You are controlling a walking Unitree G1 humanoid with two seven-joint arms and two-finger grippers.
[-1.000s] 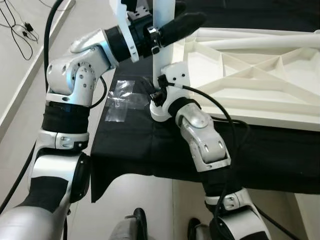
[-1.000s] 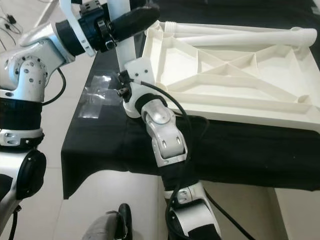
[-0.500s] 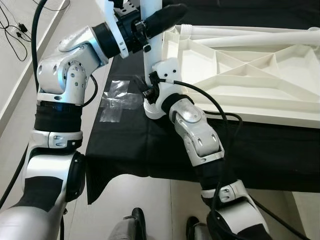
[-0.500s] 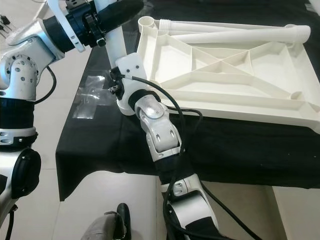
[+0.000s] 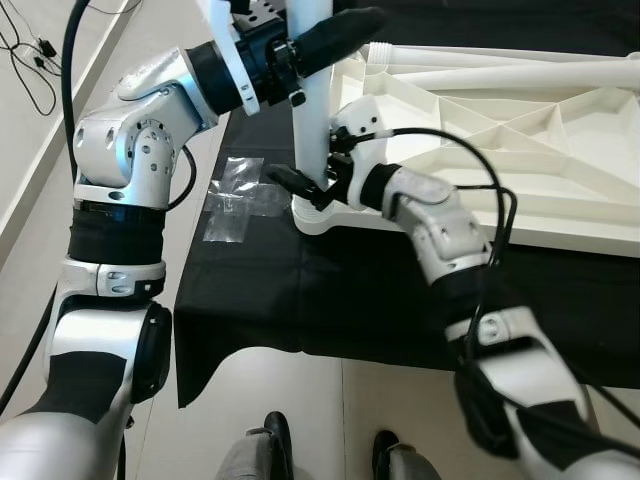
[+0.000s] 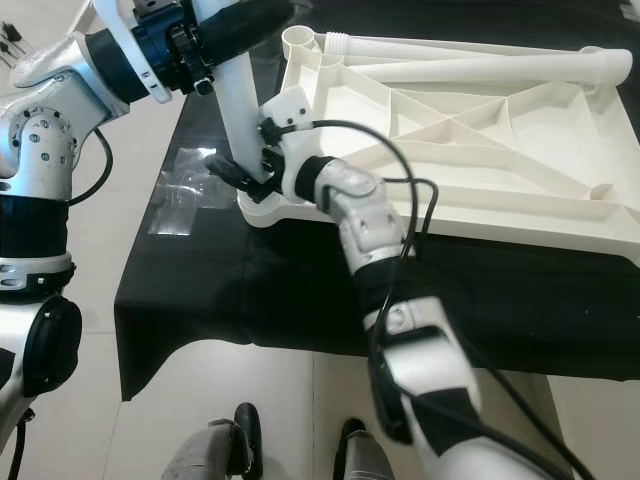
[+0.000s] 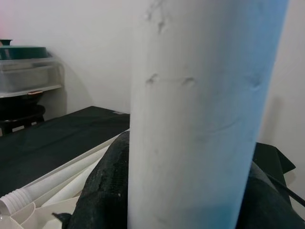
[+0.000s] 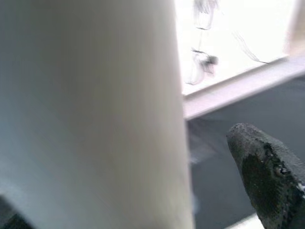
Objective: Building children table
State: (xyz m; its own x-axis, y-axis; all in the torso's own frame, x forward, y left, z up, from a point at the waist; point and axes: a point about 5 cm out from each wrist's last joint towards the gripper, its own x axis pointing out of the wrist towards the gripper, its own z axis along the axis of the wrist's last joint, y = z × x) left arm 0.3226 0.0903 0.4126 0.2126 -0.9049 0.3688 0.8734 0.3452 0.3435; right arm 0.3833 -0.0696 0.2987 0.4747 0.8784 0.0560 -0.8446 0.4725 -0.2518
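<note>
The white table top [image 5: 560,228] lies upside down on a black cloth [image 5: 330,290]. A white table leg [image 5: 310,120] stands upright in its near left corner socket [image 5: 322,216]. High on the leg, my left gripper [image 5: 345,25] is shut on it; the left wrist view has the leg [image 7: 200,109] up close between the black fingers [image 7: 107,191]. My right gripper [image 5: 305,185] reaches in from the right low on the leg and is open. In the right wrist view one finger [image 8: 267,176] stands apart from the leg [image 8: 90,109].
Two more white legs [image 6: 450,65] lie inside the upturned top. Crossed strips of clear tape lie on the cloth left of the leg. The cloth's edge drops to pale floor on the left, with cables [image 5: 30,50] at the far left.
My right arm has swung its elbow up and out to the right, so its gripper now comes at the leg's base from the right. The left gripper still holds the leg.
</note>
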